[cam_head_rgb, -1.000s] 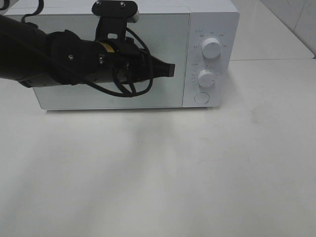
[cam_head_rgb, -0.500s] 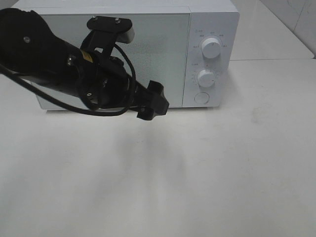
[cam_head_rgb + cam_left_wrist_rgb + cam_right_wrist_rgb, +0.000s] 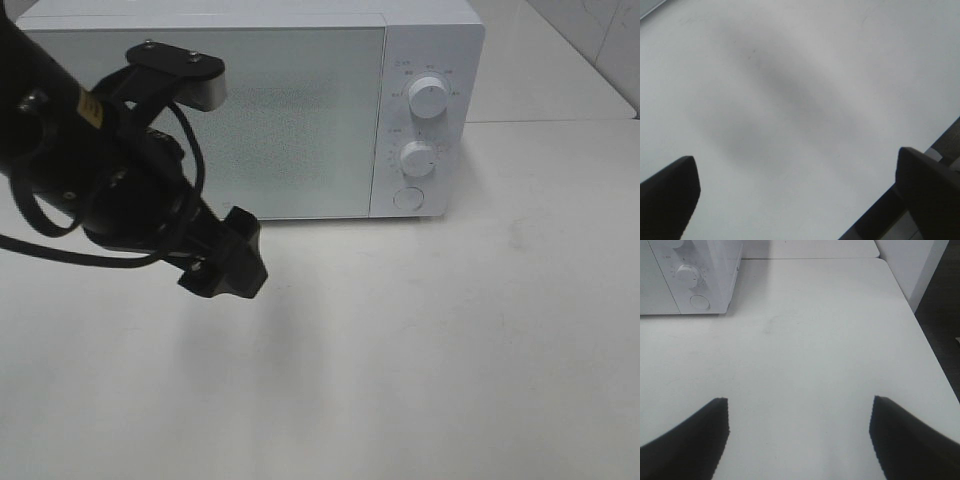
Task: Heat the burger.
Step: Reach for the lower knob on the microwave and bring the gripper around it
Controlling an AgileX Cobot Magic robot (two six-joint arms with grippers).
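**Finding.** The microwave (image 3: 250,110) stands at the back of the white worktop (image 3: 450,350) with its frosted door (image 3: 300,120) shut. The burger appears in none of the three views. It is not on the bare worktop, and whether it sits behind the door cannot be told.

**Hands.** The left hand (image 3: 225,265) hangs above the worktop in front of the microwave's left half, clear of the door. Its fingers (image 3: 670,190) are spread wide with nothing between them. The right hand (image 3: 800,430) is outside the high view. Its own camera shows its fingers apart and empty, with the control panel ahead and off to one side.

**Assessment.** With the door shut and both hands free, loading is probably done and starting the heat is the step in hand.

**Next move.** A hand must reach the panel, which has an upper knob (image 3: 428,97), a lower knob (image 3: 418,158) and a round button (image 3: 408,198). It must close squarely on a small knob and turn it without sliding the microwave. The right hand looks better placed for this.
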